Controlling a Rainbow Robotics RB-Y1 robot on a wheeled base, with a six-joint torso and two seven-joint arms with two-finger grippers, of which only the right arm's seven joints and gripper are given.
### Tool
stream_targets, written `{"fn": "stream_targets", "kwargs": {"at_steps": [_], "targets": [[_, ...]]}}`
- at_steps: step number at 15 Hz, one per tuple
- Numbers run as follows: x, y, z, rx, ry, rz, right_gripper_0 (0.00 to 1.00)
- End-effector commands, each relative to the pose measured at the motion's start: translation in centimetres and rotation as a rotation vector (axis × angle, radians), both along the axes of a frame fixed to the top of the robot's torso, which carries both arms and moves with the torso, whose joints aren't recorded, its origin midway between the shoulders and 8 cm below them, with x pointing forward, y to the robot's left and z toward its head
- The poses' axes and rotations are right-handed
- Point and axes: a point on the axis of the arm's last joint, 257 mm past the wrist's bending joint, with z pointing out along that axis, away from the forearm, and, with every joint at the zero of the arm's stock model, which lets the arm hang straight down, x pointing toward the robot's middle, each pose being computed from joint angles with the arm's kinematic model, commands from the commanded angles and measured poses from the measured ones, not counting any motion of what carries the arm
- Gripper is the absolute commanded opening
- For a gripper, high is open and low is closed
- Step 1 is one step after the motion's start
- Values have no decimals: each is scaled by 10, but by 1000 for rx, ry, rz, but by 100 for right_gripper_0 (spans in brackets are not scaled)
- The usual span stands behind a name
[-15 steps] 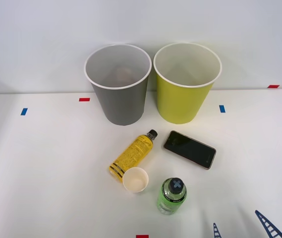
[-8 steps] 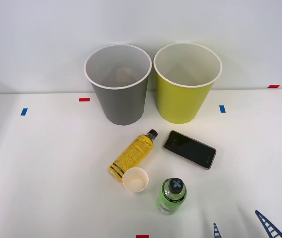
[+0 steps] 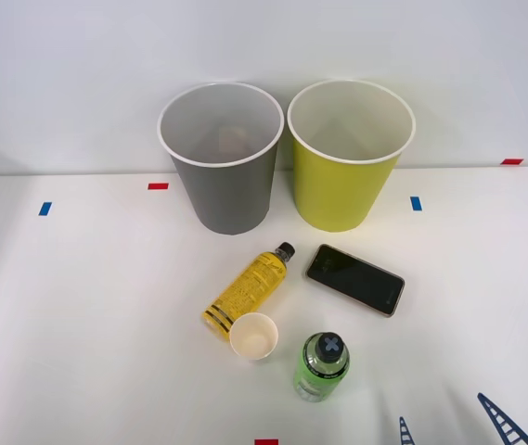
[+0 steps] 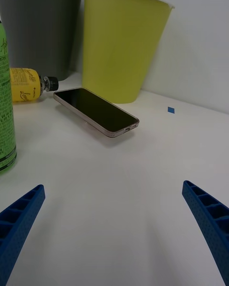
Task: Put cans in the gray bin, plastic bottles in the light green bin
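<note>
The right end effector (image 4: pixel 114 229) is seen wide open and empty, its blue ribbed fingers (image 4: pixel 19 219) at the two lower corners of the wrist view, low over bare worktop (image 3: pixel 78 315); in the front view its tips are at the 5 o'clock corner.

Task progress: judged barely started on the bottle side. Neither plastic bottle is binned.
- The yellow-label bottle (image 3: pixel 250 289) is lying on its side at centre, dark cap toward 1 o'clock, base just beside a small white paper cup (image 3: pixel 252 336).
- The green-label bottle (image 3: pixel 321 367) is standing upright at 5 o'clock of the cup, near the end effector.
- The gray bin (image 3: pixel 222 158) and the light green bin (image 3: pixel 349 153) are standing side by side at 12 o'clock, rims nearly touching. Something faint is seen low inside the gray bin; whether it is a can cannot be told. Nothing is made out inside the green one.
- No cans are seen on the worktop, so the can part is judged possibly done.
- A dark smartphone (image 3: pixel 354 279) is lying flat between the light green bin and the green-label bottle; not a task item.

Left to do: both bottles into the light green bin.

Versus the earlier frames: no change noted. Bottles, cup, phone and bins are in the same spots, and the finger tips at the corner are in the same place.
</note>
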Motion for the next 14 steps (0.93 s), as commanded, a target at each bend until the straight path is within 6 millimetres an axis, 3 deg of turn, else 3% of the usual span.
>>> {"fn": "stream_targets", "kwargs": {"at_steps": [1,14], "targets": [[0,0,0,0,0,0,100],[0,0,0,0,0,0,100]]}}
